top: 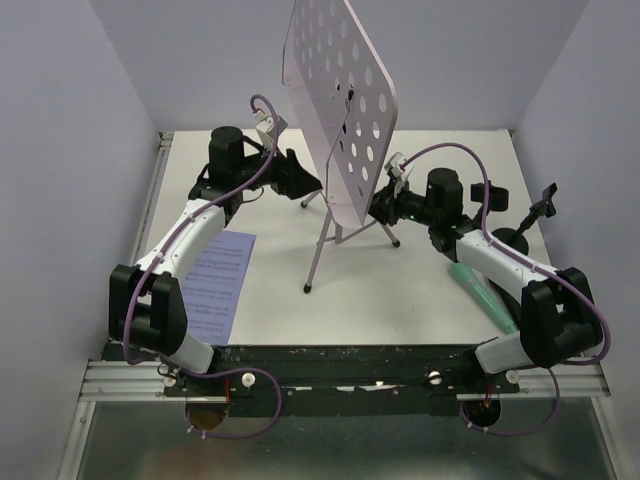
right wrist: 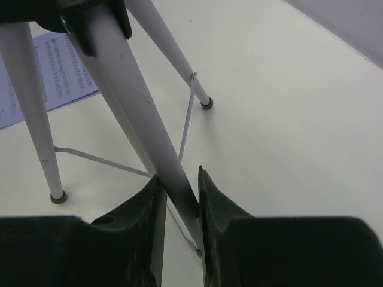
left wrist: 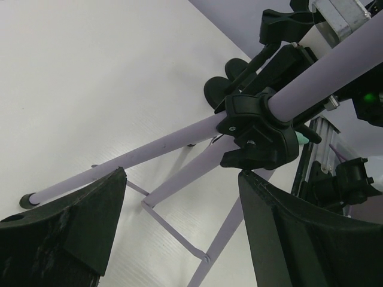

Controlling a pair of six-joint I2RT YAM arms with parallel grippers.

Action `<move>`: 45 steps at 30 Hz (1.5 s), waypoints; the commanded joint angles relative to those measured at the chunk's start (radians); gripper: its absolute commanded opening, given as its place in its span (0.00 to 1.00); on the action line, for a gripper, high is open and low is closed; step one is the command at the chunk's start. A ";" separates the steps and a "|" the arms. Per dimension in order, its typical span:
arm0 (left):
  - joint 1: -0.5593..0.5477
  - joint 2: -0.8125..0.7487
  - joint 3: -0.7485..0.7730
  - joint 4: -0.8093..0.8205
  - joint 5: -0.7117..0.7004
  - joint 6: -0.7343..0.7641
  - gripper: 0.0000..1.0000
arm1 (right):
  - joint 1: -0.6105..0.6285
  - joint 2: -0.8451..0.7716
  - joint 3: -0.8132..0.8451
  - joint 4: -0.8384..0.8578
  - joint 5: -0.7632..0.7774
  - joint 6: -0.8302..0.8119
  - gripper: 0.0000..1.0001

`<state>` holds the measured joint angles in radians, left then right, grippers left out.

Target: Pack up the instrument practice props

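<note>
The silver tripod (top: pixel 322 245) stands mid-table with its pale perforated desk (top: pixel 345 110) raised above it. My left gripper (top: pixel 302 186) is open beside the tripod's left side; in the left wrist view its fingers (left wrist: pixel 90 221) straddle the tripod legs (left wrist: pixel 179 173) below the black collar (left wrist: pixel 257 128) without touching. My right gripper (right wrist: pixel 179 185) is shut on one tripod leg (right wrist: pixel 143 113). Printed sheet-music pages (top: pixel 217 283) lie flat under the left arm. A mint-green microphone (top: pixel 485 290) lies under the right arm.
A short black round-based pole (top: pixel 520 228) with a clip on top stands at the right, behind the right arm. Purple walls close in the table at the left, back and right. A metal rail (top: pixel 340 375) runs along the near edge.
</note>
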<state>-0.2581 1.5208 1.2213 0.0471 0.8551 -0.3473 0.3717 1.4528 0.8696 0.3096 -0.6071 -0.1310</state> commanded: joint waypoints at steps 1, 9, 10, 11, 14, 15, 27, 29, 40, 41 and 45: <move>0.002 -0.030 -0.005 0.043 0.087 -0.009 0.86 | -0.002 0.070 -0.063 -0.242 0.063 0.050 0.04; 0.002 -0.027 0.014 0.057 0.111 -0.024 0.86 | -0.002 0.067 -0.067 -0.237 0.063 0.050 0.04; 0.002 -0.025 0.014 0.059 0.107 -0.027 0.86 | -0.002 0.066 -0.069 -0.239 0.061 0.050 0.04; 0.002 -0.025 0.015 0.063 0.099 -0.032 0.86 | -0.002 0.067 -0.067 -0.237 0.063 0.050 0.04; 0.002 -0.024 0.024 0.076 0.079 -0.053 0.86 | -0.002 0.067 -0.069 -0.239 0.063 0.050 0.04; 0.002 -0.022 0.026 0.082 0.073 -0.065 0.86 | -0.002 0.066 -0.069 -0.237 0.063 0.050 0.04; 0.013 0.010 0.050 0.076 -0.016 -0.099 0.87 | -0.002 0.060 -0.070 -0.237 0.063 0.050 0.04; 0.016 0.013 0.049 0.069 -0.028 -0.099 0.87 | -0.002 0.057 -0.073 -0.239 0.064 0.050 0.04; 0.026 0.045 0.049 0.016 -0.079 -0.062 0.88 | -0.002 0.054 -0.075 -0.239 0.066 0.054 0.04; 0.026 0.044 0.041 0.016 -0.076 -0.061 0.88 | -0.002 0.054 -0.075 -0.239 0.066 0.054 0.04; 0.025 0.032 -0.008 0.008 -0.057 -0.052 0.88 | -0.002 0.063 -0.067 -0.248 0.064 0.054 0.04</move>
<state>-0.2428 1.5429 1.2541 0.0990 0.8295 -0.4366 0.3717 1.4490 0.8654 0.3145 -0.6052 -0.1310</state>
